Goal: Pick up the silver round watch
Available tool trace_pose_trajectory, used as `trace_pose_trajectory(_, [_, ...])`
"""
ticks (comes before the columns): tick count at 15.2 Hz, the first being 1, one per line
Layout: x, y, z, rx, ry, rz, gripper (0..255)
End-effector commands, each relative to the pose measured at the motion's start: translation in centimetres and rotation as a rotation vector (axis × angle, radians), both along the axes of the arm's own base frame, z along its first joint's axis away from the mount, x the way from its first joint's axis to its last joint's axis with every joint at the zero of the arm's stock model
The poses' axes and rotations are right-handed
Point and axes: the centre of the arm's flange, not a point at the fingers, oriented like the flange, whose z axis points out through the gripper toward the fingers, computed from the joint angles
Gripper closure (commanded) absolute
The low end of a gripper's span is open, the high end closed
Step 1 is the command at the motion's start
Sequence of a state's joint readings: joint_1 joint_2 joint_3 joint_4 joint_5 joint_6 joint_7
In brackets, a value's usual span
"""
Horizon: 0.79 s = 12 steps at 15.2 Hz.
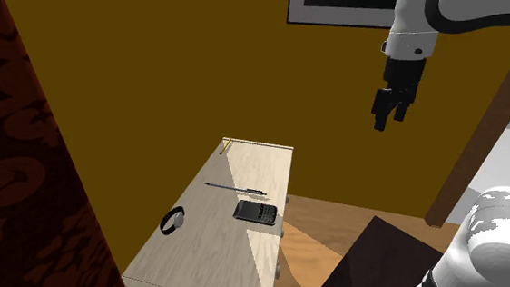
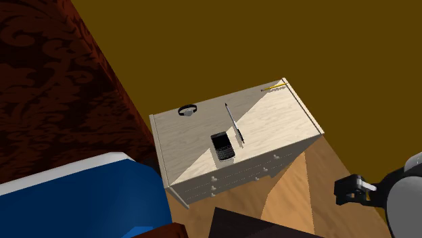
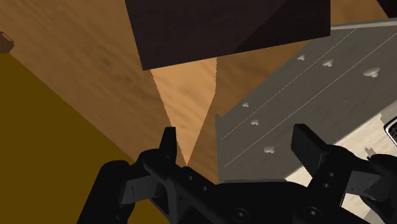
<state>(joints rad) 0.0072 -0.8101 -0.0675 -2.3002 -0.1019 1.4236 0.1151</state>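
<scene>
A pale wood-grain dresser (image 1: 216,250) stands on a warm plank floor (image 1: 331,224) between a mustard wall (image 1: 194,69) and a dark red patterned wall (image 1: 28,179), with a framed picture (image 1: 340,1) hanging high on the mustard wall. A black keypad phone (image 1: 255,211) lies mid-top. The watch (image 1: 172,221) rests on the dresser top near the phone, on the phone's side away from the drawers and close to the back edge. Its dark strap is closed in a loop and its round grey face sits on the loop's phone side. The loop's longer run seems to follow that back edge. A slim pen (image 1: 235,187) lies just beside the phone, and a yellow pencil (image 1: 226,146) lies well apart from it at the far corner. The all-black gripper (image 1: 392,107) hangs high, well apart from the phone and out beyond the knobbed drawer fronts (image 3: 286,121), its jaws apart on nothing.
</scene>
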Motion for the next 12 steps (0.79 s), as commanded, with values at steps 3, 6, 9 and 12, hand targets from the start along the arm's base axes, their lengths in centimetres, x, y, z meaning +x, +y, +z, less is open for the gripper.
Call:
trace_pose_trajectory(3, [0.8, 2.2, -0.9, 0.004, -0.005, -0.016, 0])
trace_pose_trajectory(6, [2.2, 5.6, -2.1, 0.01, -0.012, -0.04, 0])
trace_pose_trajectory(9, [3.6, 8.9, -3.3, 0.016, -0.019, -0.063, 0])
trace_pose_trajectory(12, [5.1, 12.2, -4.6, 0.022, -0.026, -0.087, 0])
